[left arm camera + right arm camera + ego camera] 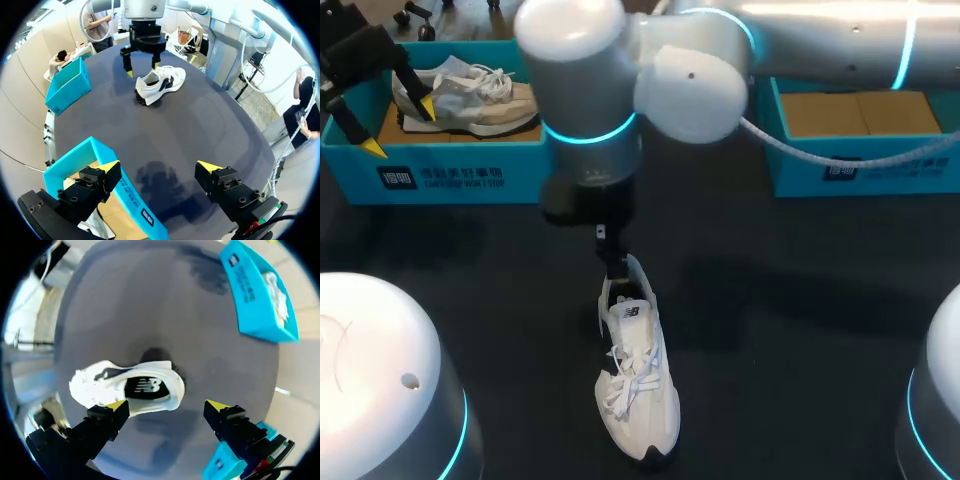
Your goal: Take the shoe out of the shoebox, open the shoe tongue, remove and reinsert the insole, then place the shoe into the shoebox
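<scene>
A white shoe [635, 375] lies on the dark table with its toe toward the near edge. My right gripper [143, 69] hangs open just above its heel end, touching nothing; in the right wrist view the shoe [125, 385] lies ahead of the open fingers [107, 415]. A cyan shoebox [440, 165] stands at the back left and holds a second, grey and beige shoe [470, 95]. My left gripper [398, 128] hovers open over that box's near left corner, holding nothing. In the left wrist view its own tips [159, 166] straddle the box wall [112, 182].
A second cyan box [860, 150] with a bare cardboard floor stands at the back right. My right arm crosses the back of the table from the right to the middle. The bases of both arms fill the near corners.
</scene>
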You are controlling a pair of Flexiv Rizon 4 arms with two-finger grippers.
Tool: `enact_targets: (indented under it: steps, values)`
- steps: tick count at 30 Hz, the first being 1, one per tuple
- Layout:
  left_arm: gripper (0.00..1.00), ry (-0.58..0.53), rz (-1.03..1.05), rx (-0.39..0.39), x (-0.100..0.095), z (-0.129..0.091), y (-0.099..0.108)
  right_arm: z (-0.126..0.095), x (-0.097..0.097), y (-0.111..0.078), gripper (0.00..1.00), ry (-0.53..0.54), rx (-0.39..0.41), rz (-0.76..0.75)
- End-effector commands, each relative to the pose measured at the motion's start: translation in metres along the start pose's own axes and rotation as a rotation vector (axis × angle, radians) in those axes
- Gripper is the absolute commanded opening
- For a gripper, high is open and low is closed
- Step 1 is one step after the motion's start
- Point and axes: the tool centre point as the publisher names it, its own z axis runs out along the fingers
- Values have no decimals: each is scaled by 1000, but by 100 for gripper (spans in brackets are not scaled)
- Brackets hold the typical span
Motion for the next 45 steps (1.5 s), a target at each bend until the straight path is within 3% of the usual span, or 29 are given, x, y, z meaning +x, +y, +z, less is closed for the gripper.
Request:
enact_targets:
  steps: [1,13,28,38,39,43,45]
  values:
    - [100,1,1,-2,0,0,0,17,-8,13,100,3,132,-150]
    - [100,1,1,-2,0,0,0,45,-22,6,100,2,74,-151]
    - [100,1,1,-2,0,0,0,83,-24,-3,100,2,-24,-141]
    - [100,1,1,-2,0,0,0,92,-29,1,100,-4,-58,-148]
    - [100,1,1,-2,0,0,0,93,-30,2,96,-3,-61,-150]
    - [100,1,1,-2,0,0,0,98,-32,4,53,6,-71,-155]
    - [100,1,1,-2,0,0,0,100,-33,4,49,9,-76,-155]
